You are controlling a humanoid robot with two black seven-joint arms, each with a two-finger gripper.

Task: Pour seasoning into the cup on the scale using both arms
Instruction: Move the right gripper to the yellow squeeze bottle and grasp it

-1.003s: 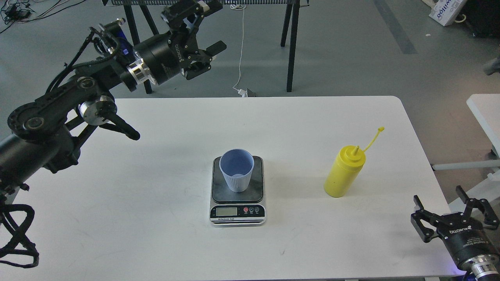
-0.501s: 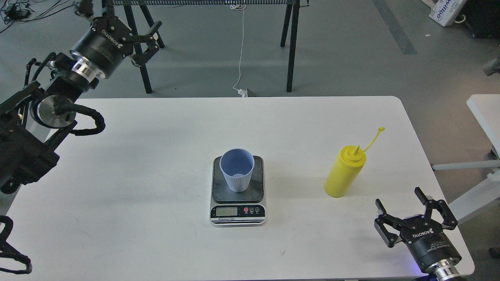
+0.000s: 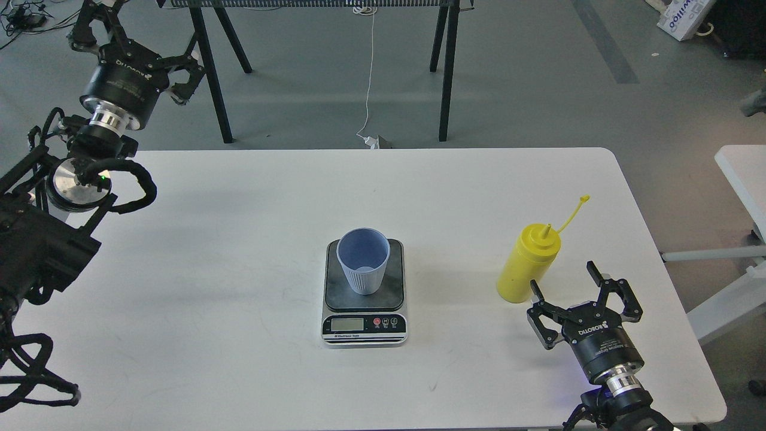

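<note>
The right gripper (image 3: 583,299), jaws wide and empty, has closed in beside the seasoning (image 3: 528,264) near the tabletop's (image 3: 239,239) right edge; the left gripper (image 3: 128,45), also spread empty, has swung off the far-left corner, away from the cup (image 3: 362,260) on the scale (image 3: 364,292).

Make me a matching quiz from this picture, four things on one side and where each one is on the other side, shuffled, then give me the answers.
Things:
1. cup
2. squeeze bottle
3. right gripper
4. left gripper

Places:
A. raised beyond the table's far left corner, over the floor
B. standing on the table, right of the scale
C. open, just near-right of the bottle
D. upright on the scale's dark plate

Pairs: 1-D, 2-B, 3-C, 4-A
</note>
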